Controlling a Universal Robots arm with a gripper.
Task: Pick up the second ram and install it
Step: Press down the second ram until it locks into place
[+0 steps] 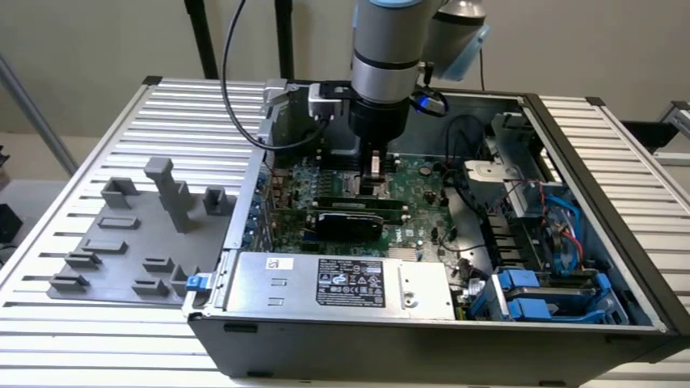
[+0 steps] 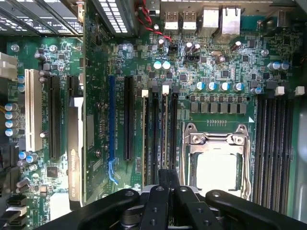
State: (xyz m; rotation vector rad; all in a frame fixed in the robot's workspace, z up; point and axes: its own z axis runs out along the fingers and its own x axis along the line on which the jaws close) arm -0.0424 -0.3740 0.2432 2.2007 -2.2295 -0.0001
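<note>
My gripper (image 1: pixel 372 179) is lowered into the open computer case over the green motherboard (image 1: pixel 418 171). In the wrist view the gripper (image 2: pixel 167 176) has its two dark fingers close together on a thin green stick seen edge-on, the second ram (image 2: pixel 165 129). This stick lies along a memory slot just beside the square CPU socket (image 2: pixel 216 167), with a white latch at its far end. Whether it is fully seated in the slot cannot be told. Another similar stick (image 2: pixel 144 139) stands in a slot two places over.
A black oblong card (image 1: pixel 345 220) sits in an expansion slot near the gripper. The silver power supply (image 1: pixel 334 279) fills the case's front. Cables (image 1: pixel 466 141) and blue drive brackets (image 1: pixel 539 295) lie at the exterior view's right. A grey fixture (image 1: pixel 140 234) rests on the table at the left.
</note>
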